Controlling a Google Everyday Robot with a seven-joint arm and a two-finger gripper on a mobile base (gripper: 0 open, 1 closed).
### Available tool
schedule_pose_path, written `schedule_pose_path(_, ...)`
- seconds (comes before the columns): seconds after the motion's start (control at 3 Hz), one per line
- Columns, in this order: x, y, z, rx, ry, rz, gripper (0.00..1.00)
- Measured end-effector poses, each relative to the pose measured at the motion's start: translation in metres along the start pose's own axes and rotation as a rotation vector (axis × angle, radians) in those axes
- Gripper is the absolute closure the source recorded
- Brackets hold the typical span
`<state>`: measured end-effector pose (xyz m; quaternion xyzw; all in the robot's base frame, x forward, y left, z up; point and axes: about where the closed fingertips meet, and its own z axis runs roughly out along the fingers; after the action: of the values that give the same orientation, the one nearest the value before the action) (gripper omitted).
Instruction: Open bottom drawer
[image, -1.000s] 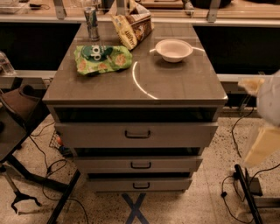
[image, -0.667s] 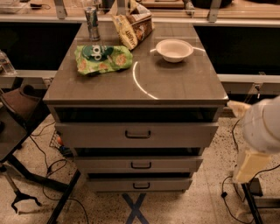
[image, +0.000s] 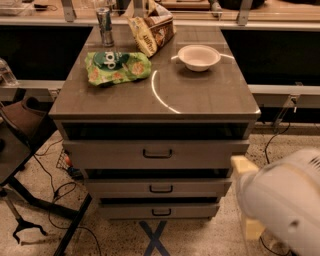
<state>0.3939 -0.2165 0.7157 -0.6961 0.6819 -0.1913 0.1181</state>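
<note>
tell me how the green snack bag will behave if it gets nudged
The green snack bag looks crumpled, so it is probably light and floppy, sliding rather than rolling on the smooth cabinet top. It lies flat, so tipping seems unlikely. The gripper is low at the right, beside the drawers.

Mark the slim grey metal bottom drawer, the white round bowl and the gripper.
Bottom drawer (image: 161, 212): camera view, on its dark handle.
White bowl (image: 199, 56): camera view, on its inside.
Gripper (image: 246, 196): camera view, lower right corner, on its pale front.
</note>
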Motion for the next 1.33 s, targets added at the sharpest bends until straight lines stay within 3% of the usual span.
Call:
schedule_pose_path(0.33,-0.006,0.047,0.036,-0.063,0.088,-0.099,0.00)
schedule_pose_path(0.67,0.007,0.051,0.041,-0.045,0.140,-0.096,0.00)
schedule_pose_path(1.0,0.007,0.051,0.042,-0.046,0.140,-0.094,0.00)
schedule_pose_path(1.33,0.025,0.074,0.078,-0.087,0.144,-0.027,0.00)
